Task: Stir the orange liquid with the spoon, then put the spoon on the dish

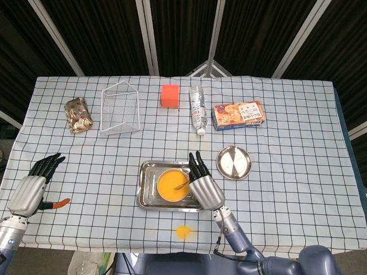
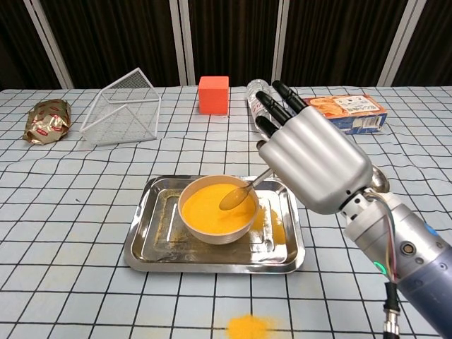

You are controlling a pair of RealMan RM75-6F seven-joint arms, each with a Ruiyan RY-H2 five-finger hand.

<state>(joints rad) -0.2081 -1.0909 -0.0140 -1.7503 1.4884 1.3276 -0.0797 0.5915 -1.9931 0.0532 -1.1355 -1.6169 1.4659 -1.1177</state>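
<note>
A white bowl of orange liquid (image 1: pixel 172 184) (image 2: pixel 210 209) sits in a steel tray (image 1: pixel 145 197) (image 2: pixel 141 248) near the table's front. My right hand (image 1: pixel 204 186) (image 2: pixel 311 164) hovers at the bowl's right side, back toward the cameras, and holds a metal spoon (image 1: pixel 182 185) (image 2: pixel 239 196). The spoon's tip is over the liquid; the grip itself is hidden behind the hand. The round steel dish (image 1: pixel 234 162) lies to the right of the tray, mostly hidden in the chest view. My left hand (image 1: pixel 34 187) hovers at the far left edge, fingers straight, holding nothing.
An orange spill (image 1: pixel 183 231) (image 2: pixel 248 327) marks the cloth in front of the tray. At the back lie a wire basket (image 1: pixel 120 107), orange cube (image 1: pixel 170 95), plastic bottle (image 1: pixel 198 109), snack box (image 1: pixel 238 115) and foil packet (image 1: pixel 78 114).
</note>
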